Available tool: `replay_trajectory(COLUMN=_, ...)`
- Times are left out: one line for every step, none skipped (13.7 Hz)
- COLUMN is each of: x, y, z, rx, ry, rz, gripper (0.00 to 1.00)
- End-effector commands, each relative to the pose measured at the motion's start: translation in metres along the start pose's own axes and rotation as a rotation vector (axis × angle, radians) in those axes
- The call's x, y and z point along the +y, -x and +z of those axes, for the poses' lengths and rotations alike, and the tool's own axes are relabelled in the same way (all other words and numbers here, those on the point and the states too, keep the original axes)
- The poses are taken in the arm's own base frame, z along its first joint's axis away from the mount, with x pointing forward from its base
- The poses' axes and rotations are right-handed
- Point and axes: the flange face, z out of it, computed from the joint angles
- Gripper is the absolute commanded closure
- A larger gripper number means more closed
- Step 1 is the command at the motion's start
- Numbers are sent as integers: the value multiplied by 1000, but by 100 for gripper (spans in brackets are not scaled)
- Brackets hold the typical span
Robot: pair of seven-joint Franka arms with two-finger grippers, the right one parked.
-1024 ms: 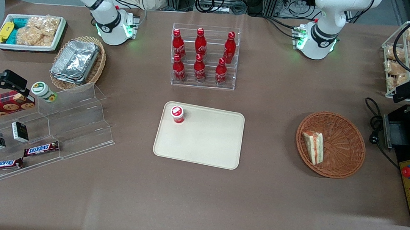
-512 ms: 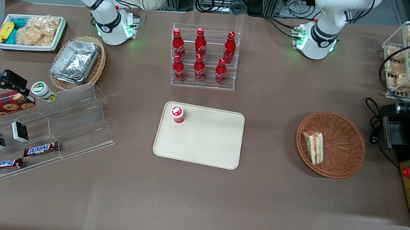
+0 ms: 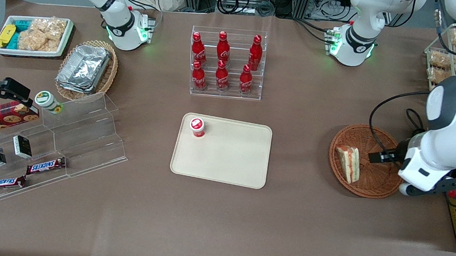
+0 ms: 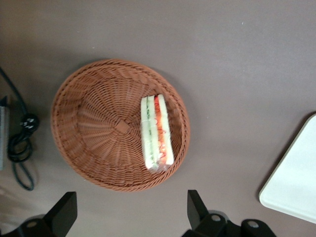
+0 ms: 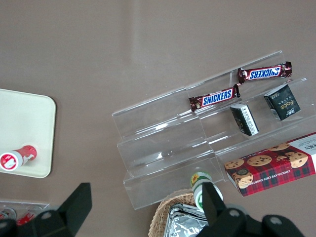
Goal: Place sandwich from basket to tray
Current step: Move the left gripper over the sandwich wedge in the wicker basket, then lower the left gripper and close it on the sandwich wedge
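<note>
Sandwich in basket, gripper above

The sandwich (image 3: 348, 163) lies in the basket (image 3: 383, 145) by its tray-side rim; the tray (image 3: 229, 158) sits mid-table; the gripper (image 4: 131, 212) hangs wide-fingered above the basket

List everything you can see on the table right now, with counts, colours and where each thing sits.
sandwich: one, white with orange-red and green layers, in the basket.
basket: one, reddish-brown wicker, toward the working arm's end.
tray: one, beige, mid-table.
small bottle: one, red and white, on the tray's corner.
cola bottles: six, red, in a clear rack.
foil containers: stack, silver, in a pale basket.
Snickers bars: two, brown, on the clear stepped stand.
white bin: one, holding snack bags.
gripper: one, black jaws open, above the basket.
</note>
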Motion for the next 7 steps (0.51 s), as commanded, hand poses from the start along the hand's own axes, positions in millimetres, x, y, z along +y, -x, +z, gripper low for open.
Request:
replay_trajectory(x=6, y=1, z=24, rx=32, ry=4, rz=-48, gripper=0)
replay_trajectory(x=8, y=2, z=34, rx=35, ry=5, rz=-53, gripper=0)
replay_trajectory(x=9, y=3, z=42, rx=34, ry=7, rz=-59, gripper=0)
replay_trajectory(x=9, y=2, z=55, rx=30, ry=5, rz=-81, gripper=0)
replay_trajectory(x=11, y=2, z=67, rx=36, ry=8, rz=-106, gripper=0)
replay_trajectory(x=12, y=5, z=83, rx=36, ry=9, rz=-120, gripper=0)
replay_trajectory(x=15, y=8, z=96, rx=44, ry=14, rz=-124, gripper=0)
